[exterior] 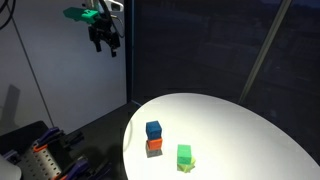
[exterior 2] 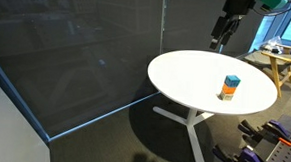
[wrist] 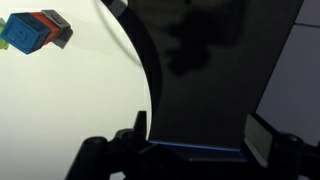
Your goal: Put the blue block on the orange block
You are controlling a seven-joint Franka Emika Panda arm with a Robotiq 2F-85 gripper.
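Resting on round white table [exterior: 240, 120]: small solid blue cube [exterior: 153, 128] directly atop small orange-red cube [exterior: 154, 144] on grey block; bright green cube [exterior: 184, 156] just beside. High above, well apart, black Robotiq gripper [exterior: 106, 49]; jaws released, holding nothing.

The blue block [exterior: 153, 129] sits on the orange block on a grey block on the table [exterior: 250, 120], green block [exterior: 184, 155] just beside.

Table: round, white top [exterior: 250, 120], in both exterior views; white pedestal w/ splayed feet [exterior 2: 191, 121].
Walls: dark grey panels [exterior 2: 77, 47] behind table, w/ blue strip [exterior 2: 24, 107] along bottom edge; pale wall [exterior: 30, 70] at frame edge.
Floor: dark grey [exterior 2: 112, 139], table shadow on it.
Furniture: wooden armchair [exterior 2: 279, 66] beyond table.
Misc: orange/blk clamps [exterior 2: 268, 133] low down, near table foot.
Light: tabletop bright, rest dim.
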